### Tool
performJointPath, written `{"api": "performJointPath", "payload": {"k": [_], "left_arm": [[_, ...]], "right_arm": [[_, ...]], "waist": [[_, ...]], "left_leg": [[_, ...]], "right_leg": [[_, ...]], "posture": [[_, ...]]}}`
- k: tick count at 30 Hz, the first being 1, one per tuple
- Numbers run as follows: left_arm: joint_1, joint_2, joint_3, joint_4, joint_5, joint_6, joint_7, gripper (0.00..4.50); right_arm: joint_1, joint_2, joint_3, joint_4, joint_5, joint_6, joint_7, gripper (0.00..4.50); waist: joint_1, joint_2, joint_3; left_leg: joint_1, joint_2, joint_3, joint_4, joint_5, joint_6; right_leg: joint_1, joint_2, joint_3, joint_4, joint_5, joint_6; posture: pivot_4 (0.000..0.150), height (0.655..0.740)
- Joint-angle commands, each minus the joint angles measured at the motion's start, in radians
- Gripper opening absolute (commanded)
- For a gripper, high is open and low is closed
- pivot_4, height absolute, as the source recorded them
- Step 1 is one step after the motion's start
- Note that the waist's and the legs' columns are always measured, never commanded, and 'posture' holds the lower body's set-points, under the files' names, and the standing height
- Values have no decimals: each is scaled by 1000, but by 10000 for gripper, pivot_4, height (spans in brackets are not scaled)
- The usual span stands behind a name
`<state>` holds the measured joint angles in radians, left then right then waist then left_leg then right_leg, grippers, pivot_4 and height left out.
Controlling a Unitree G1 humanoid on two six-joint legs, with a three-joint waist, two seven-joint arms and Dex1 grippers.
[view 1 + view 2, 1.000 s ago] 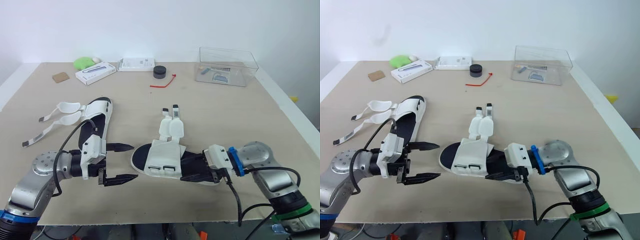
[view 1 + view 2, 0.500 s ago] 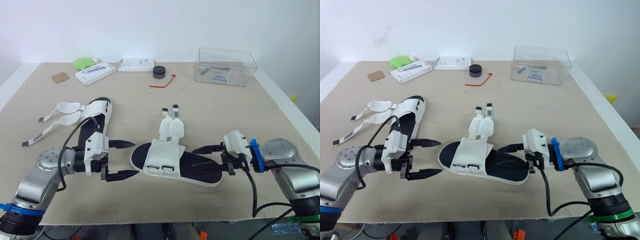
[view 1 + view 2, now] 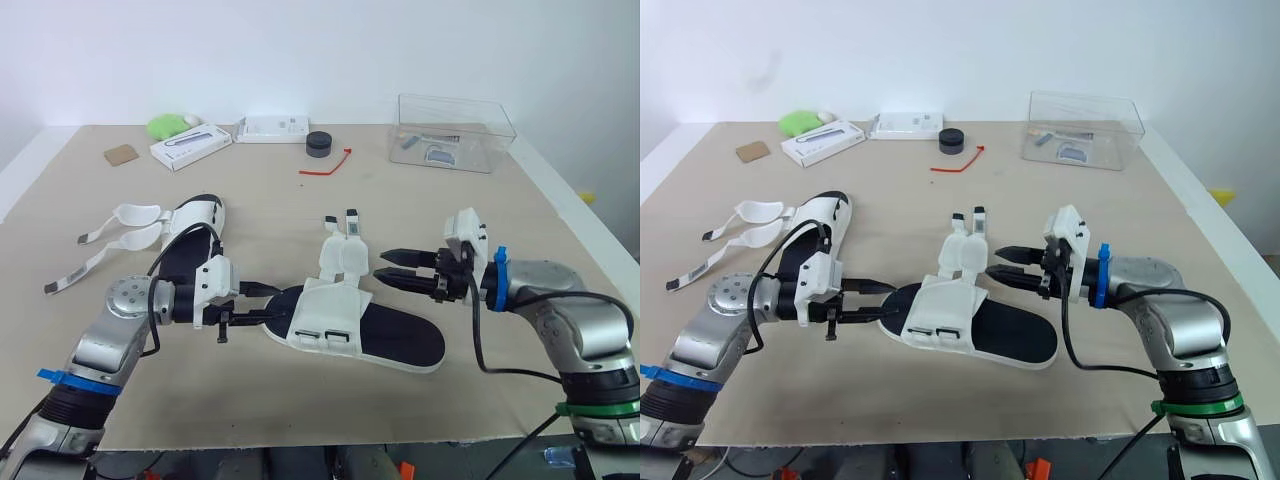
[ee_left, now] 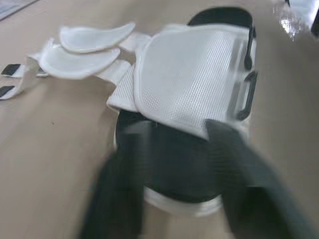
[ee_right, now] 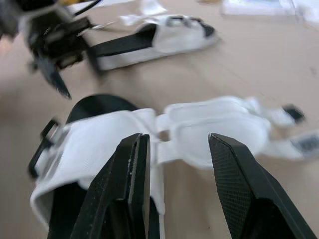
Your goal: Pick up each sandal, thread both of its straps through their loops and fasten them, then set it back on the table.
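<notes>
The right claw (image 3: 381, 265) has let go. A second ago it was clamped on the heel of the near sandal (image 3: 390, 335). Now it is released, fingers spread, drawn off the heel and swung round to the sandal's far side. Its tips point at the two loose straps (image 3: 343, 256) that trail from the sandal there.

Over the same second the left claw (image 3: 275, 304) has closed in from short of the near sandal to its toe. It is also spread, with one finger to either side of the toe end; whether the fingers touch it cannot be told.

The near sandal lies flat on the tabletop (image 3: 480, 210), held by neither claw. It has hardly shifted, and its straps are outside the loops (image 3: 322, 337) on its white flap.

The arms appear to be swapping jobs, the left coming to steady the toe while the right goes for a strap. Threading has not begun, so the task looks to be at an early stage. The second sandal (image 3: 195, 235), off beyond the near sandal's toe, also lies with its straps undone and no claw near it.
</notes>
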<state>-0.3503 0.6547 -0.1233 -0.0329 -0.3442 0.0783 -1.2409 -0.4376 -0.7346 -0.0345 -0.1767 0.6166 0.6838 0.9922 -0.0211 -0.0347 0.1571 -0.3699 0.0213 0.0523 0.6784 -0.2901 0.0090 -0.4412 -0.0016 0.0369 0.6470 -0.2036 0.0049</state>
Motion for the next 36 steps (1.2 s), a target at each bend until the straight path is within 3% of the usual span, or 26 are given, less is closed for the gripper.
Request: {"api": "performJointPath", "payload": {"k": [1, 5, 10, 14, 16, 17, 24, 36], "left_arm": [[-36, 11, -14, 52, 38, -64, -39, 751], [-70, 0, -33, 88, 47, -70, -62, 751], [-84, -11, -47, 86, 47, -61, -76, 751], [-84, -14, -52, 68, 45, -47, -80, 0], [-82, -12, -55, 57, 41, -38, -83, 0], [-82, -12, -56, 54, 40, -35, -84, 0], [-100, -25, -59, 46, 41, -30, -80, 0], [-92, -34, -56, 23, 40, -27, -72, 0]], "right_arm": [[-59, 9, -40, -7, 68, 156, -79, 20750], [-153, 76, -89, 70, 156, 419, -227, 20750], [-225, 104, -95, 129, 146, 495, -283, 20750], [-293, 151, -167, 211, 199, 639, -352, 32866], [-337, 178, -207, 264, 218, 736, -386, 43158], [-353, 188, -221, 284, 224, 777, -398, 44250], [-414, 250, -252, 422, 179, 905, -455, 44250], [-547, 361, -425, 770, 106, 725, -575, 44250]], "waist": [[0, 0, 0], [-3, 0, 0], [-1, 0, 0], [-2, 0, 0], [-2, 0, 0], [-2, 0, 0], [-3, 0, 0], [-6, 0, 0]], "left_leg": [[0, 0, 0, 0, 0, 0], [-1, 0, 0, 0, 0, 0], [-3, 0, 0, 0, -1, 1], [-4, -1, 0, 0, -1, 2], [-4, -1, 0, 0, -1, 2], [-4, -1, 0, 0, -1, 2], [-4, -1, 0, 0, -1, 2], [-5, -1, 0, 0, -1, 2]], "right_leg": [[0, 0, 0, 0, 0, 0], [0, 0, 0, 0, 0, 0], [-1, -1, 0, 0, 0, 1], [-2, -2, 0, -1, 0, 1], [-2, -2, 0, -1, 0, 1], [-2, -2, 0, -1, 0, 1], [-2, -2, 0, -1, 0, 1], [-3, -2, 0, -1, 1, 1]], "posture": [[1500, 7400], [1500, 7400], [1500, 7400], [1500, 7400], [1500, 7400], [1500, 7400], [1500, 7400], [1500, 7400]]}}
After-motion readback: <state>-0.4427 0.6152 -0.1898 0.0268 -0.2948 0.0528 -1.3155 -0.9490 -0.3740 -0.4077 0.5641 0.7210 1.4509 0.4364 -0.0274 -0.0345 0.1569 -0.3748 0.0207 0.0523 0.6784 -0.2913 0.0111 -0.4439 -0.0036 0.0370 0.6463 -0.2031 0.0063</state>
